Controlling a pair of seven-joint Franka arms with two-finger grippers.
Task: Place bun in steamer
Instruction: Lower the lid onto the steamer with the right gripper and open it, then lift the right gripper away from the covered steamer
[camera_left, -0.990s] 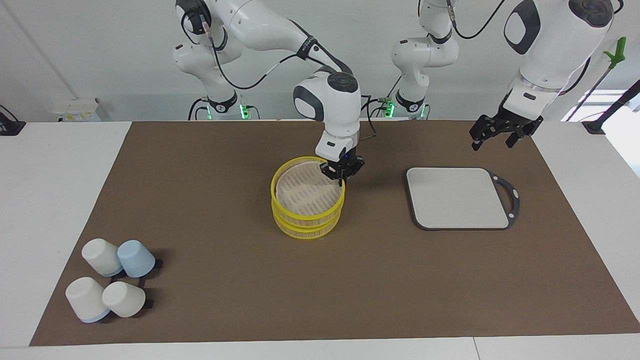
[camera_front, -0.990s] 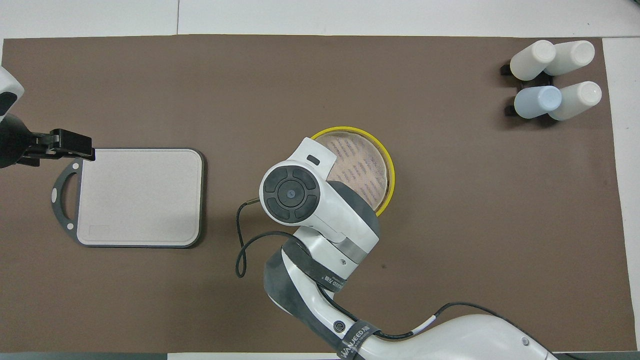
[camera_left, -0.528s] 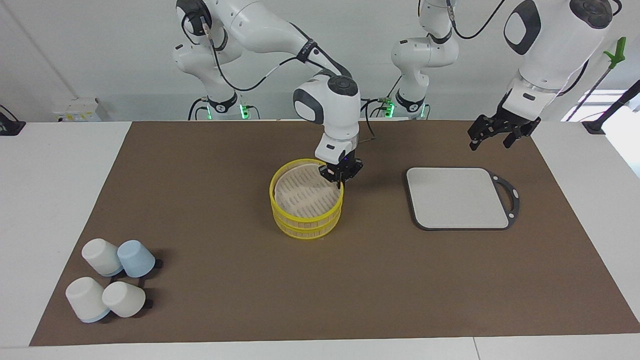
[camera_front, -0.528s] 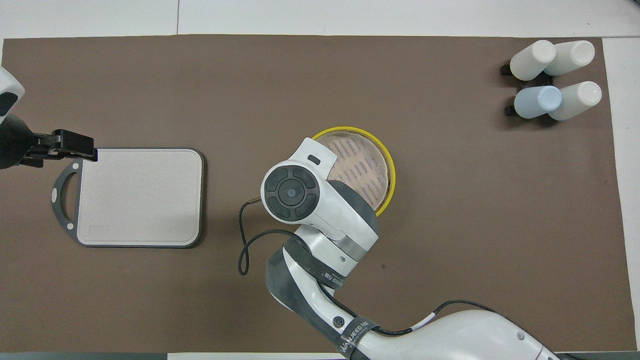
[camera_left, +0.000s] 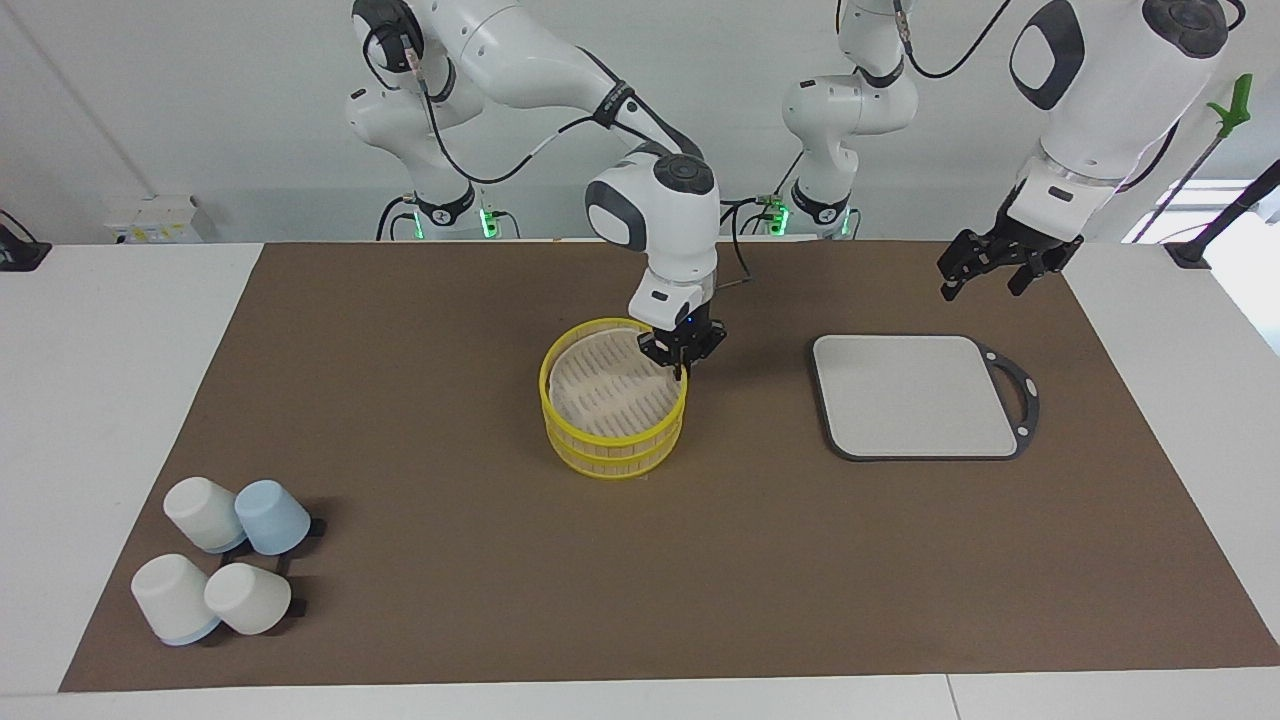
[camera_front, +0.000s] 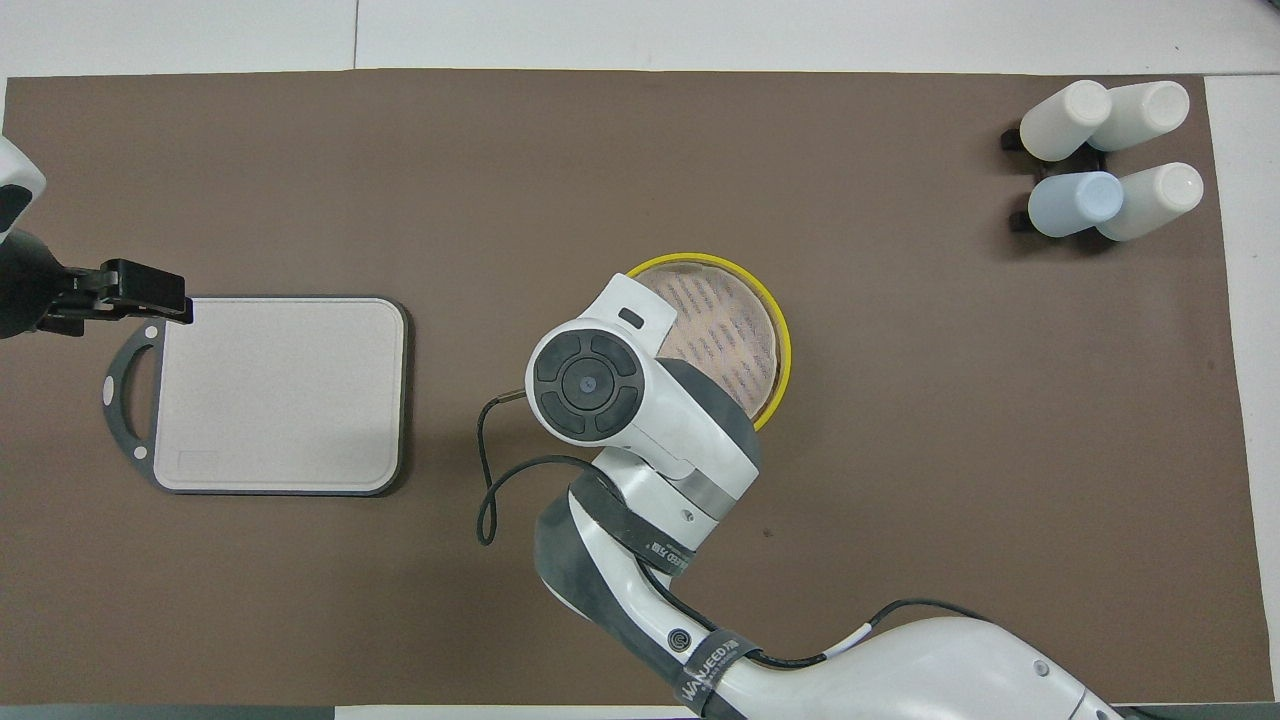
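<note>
The steamer (camera_left: 612, 440), a two-tier basket with yellow rims, stands mid-mat; its pale slatted floor shows bare. It also shows in the overhead view (camera_front: 778, 340), partly under the right arm. My right gripper (camera_left: 682, 352) is at the steamer's rim on the side toward the left arm's end, shut on that rim. In the overhead view the arm's wrist hides it. My left gripper (camera_left: 985, 270) is open and empty, up in the air over the mat by the grey board's handle, and waits (camera_front: 130, 290). The bun is not in view.
A grey rectangular board (camera_left: 915, 395) with a dark handle lies toward the left arm's end (camera_front: 280, 395). Several white and blue cups (camera_left: 225, 570) stand upside down on a dark rack at the mat's corner toward the right arm's end, farthest from the robots (camera_front: 1100, 160).
The right gripper and the steamer have barely moved. The left gripper has barely moved.
</note>
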